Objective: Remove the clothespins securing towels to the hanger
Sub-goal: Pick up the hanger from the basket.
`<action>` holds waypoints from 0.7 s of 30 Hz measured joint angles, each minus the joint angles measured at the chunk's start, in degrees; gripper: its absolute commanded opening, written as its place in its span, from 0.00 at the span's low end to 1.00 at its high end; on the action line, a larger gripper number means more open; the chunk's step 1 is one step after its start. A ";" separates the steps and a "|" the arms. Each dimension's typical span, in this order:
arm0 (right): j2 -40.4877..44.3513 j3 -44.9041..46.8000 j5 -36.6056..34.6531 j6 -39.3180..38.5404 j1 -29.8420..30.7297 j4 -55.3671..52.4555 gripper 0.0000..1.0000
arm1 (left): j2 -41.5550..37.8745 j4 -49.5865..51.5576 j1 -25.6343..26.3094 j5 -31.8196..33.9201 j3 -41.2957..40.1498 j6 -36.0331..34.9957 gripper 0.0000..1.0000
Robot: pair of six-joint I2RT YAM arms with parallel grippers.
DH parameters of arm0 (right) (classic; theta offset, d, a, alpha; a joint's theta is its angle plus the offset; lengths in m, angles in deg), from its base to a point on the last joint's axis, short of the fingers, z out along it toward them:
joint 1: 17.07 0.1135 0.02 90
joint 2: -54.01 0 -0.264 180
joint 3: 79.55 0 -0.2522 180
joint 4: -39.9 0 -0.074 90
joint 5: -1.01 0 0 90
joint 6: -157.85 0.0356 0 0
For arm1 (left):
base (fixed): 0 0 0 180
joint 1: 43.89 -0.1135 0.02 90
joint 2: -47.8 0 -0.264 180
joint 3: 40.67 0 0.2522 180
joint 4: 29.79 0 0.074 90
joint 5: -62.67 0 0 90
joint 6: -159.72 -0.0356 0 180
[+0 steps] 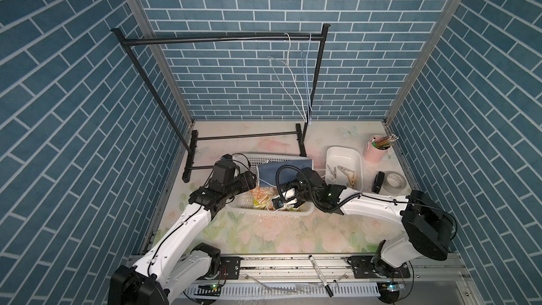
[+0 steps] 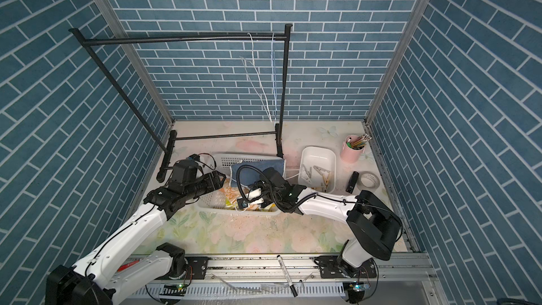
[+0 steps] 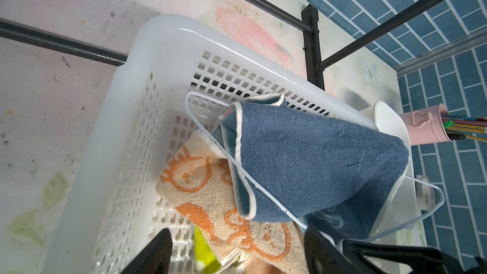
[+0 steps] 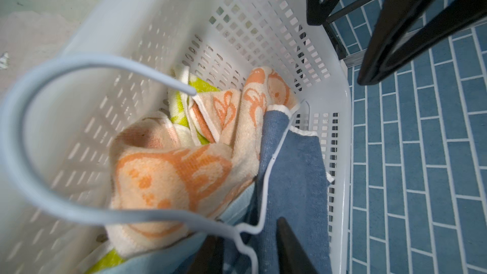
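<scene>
The clothespins [image 1: 343, 175] are lying in the white tray [image 1: 341, 154], and the towels [image 4: 171, 175] are sitting unpinned in the basket [image 3: 168, 30], so the task is looking far from done. The left gripper [image 3: 238, 230] and right gripper [image 4: 245, 230] are hovering with jaws spread, the right's straddling the neck of the hanger [image 4: 79, 57].

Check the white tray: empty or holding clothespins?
Holding clothespins: both top views show several lying loose in the near half of the white tray; its far half is bare. Exact count: cannot tell.

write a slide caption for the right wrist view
Pale wire hanger with the blue towel in the white perforated basket, atop the orange-cream towel and yellow-green towel
</scene>
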 measured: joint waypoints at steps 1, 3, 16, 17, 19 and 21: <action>0.00 0.00 -0.17 -0.13 0.02 0.11 0.13 | 0.00 0.00 0.00 0.00 0.00 0.00 0.80; 0.02 0.00 -0.42 -0.09 0.04 0.24 0.03 | 0.00 0.00 0.00 0.04 0.00 0.00 0.80; 0.04 0.00 -2.47 -0.57 0.07 0.15 0.21 | -2.29 0.13 0.00 2.95 0.00 -0.50 0.80; 0.04 0.00 -2.51 -0.74 0.07 0.09 0.23 | -2.29 0.22 0.00 3.17 0.00 -0.59 0.80; 0.02 0.00 -2.69 -1.20 0.09 -0.09 0.24 | -2.29 0.48 0.00 3.43 0.00 -0.74 0.81; -0.11 0.00 -2.99 -1.62 0.09 -0.20 0.24 | -2.29 0.57 0.00 3.54 0.00 -0.90 0.81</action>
